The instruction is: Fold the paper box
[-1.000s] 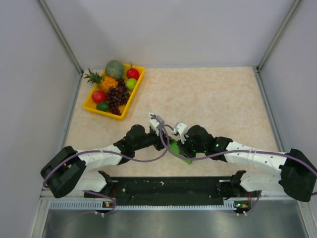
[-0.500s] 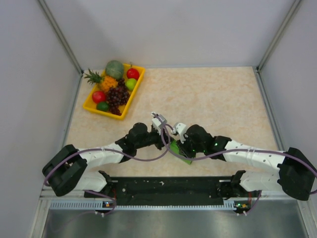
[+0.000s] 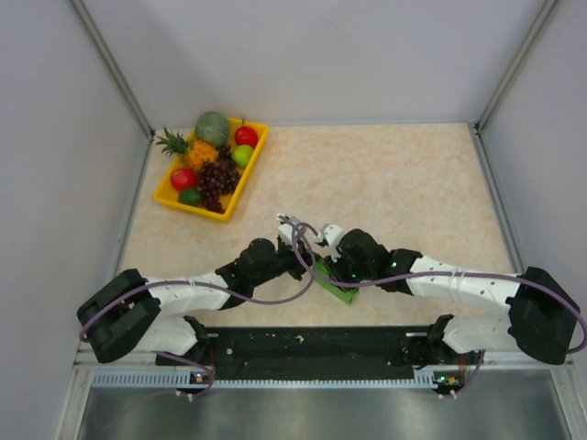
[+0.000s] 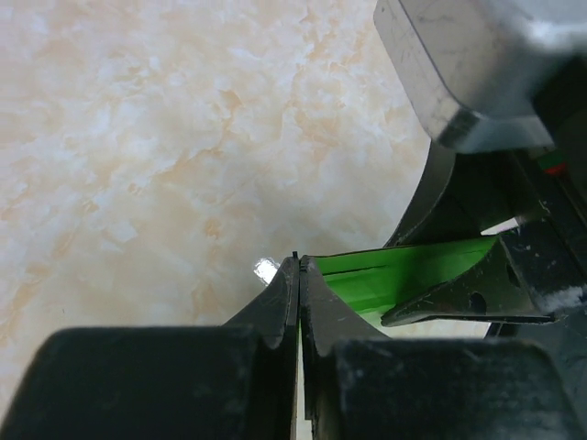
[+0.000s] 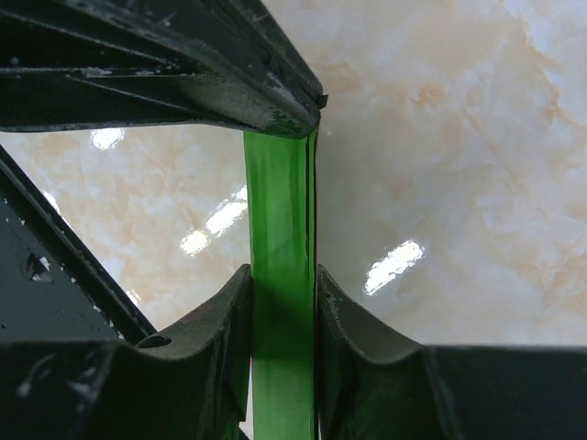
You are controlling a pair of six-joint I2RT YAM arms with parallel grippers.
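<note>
The paper box (image 3: 338, 292) is a bright green folded strip held above the table near its front edge, between the two arms. My right gripper (image 5: 282, 275) is shut on it, and the strip (image 5: 280, 202) stands upright between the two fingers. My left gripper (image 4: 298, 261) is shut, its tips pinching a thin edge at the strip's far end. The green card (image 4: 394, 270) runs off to the right of those tips. In the top view both grippers (image 3: 307, 259) (image 3: 327, 271) meet over the box, which is mostly hidden there.
A yellow tray (image 3: 163, 197) of fruit stands at the back left of the marbled table (image 3: 394, 183). White walls close in the left, right and back sides. The arms' base rail (image 3: 312, 348) runs along the near edge.
My left gripper has closed from partly open onto the end of the green strip and stayed in place. The right gripper keeps its grip and has moved a little left.
</note>
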